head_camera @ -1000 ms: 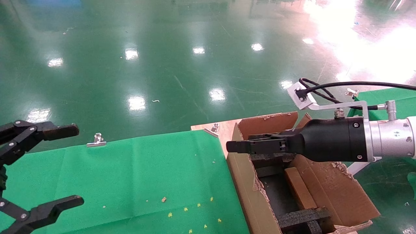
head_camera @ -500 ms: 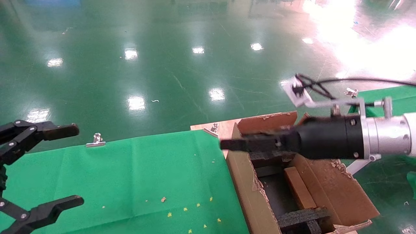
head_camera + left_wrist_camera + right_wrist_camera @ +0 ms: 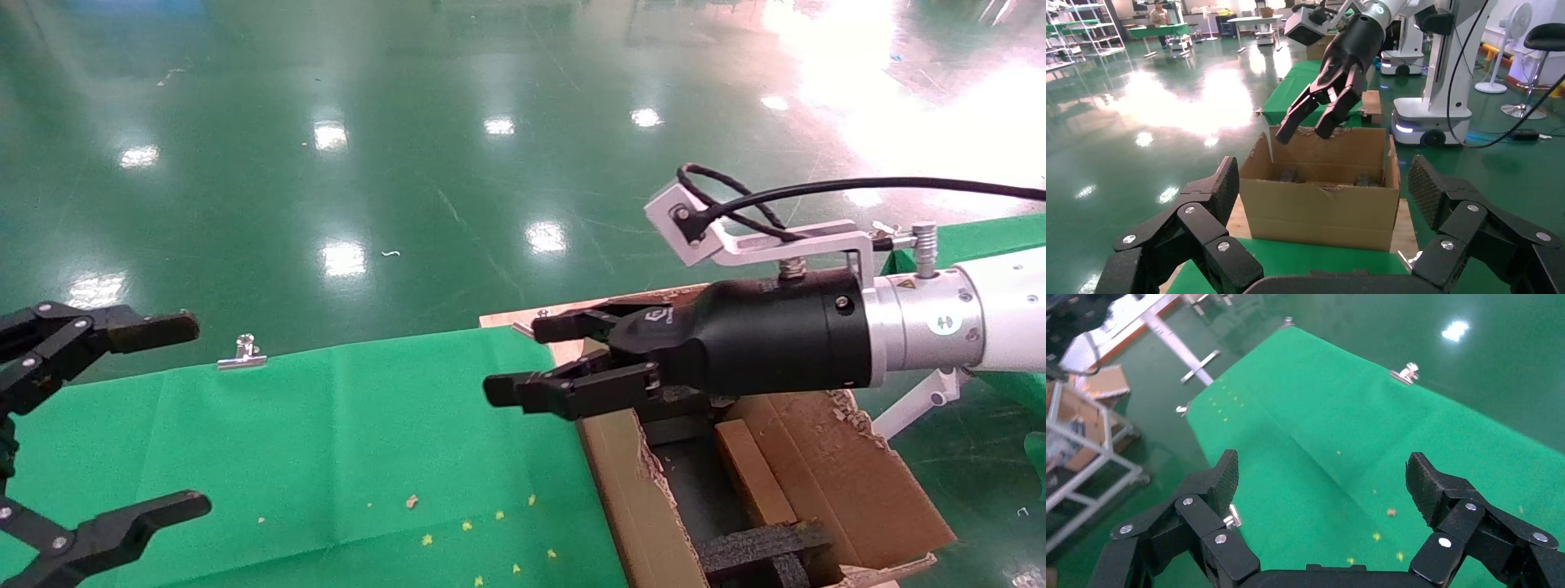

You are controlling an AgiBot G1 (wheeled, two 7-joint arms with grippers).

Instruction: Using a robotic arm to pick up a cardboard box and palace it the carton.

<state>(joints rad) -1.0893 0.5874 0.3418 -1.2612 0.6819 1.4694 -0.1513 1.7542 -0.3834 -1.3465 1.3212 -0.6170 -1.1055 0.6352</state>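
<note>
The right hand [image 3: 523,359], black linked fingers spread and holding nothing, hangs mid-frame above the ragged corrugated carton [image 3: 621,474] at lower right. Inside it leans the flat brown cardboard box [image 3: 752,474]. The left hand [image 3: 155,416] waits spread at lower left over the green-clothed surface [image 3: 343,441].

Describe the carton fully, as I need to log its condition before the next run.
The carton is a large brown corrugated box standing open-topped at the right end of the green-covered table, on a bare wooden edge. Its flaps are ragged and torn, the right one folded outward. Inside sit black foam blocks and a flat brown cardboard box leaning against the right wall. The right gripper, jaws open and empty, hovers over its far left corner without touching it.
</note>
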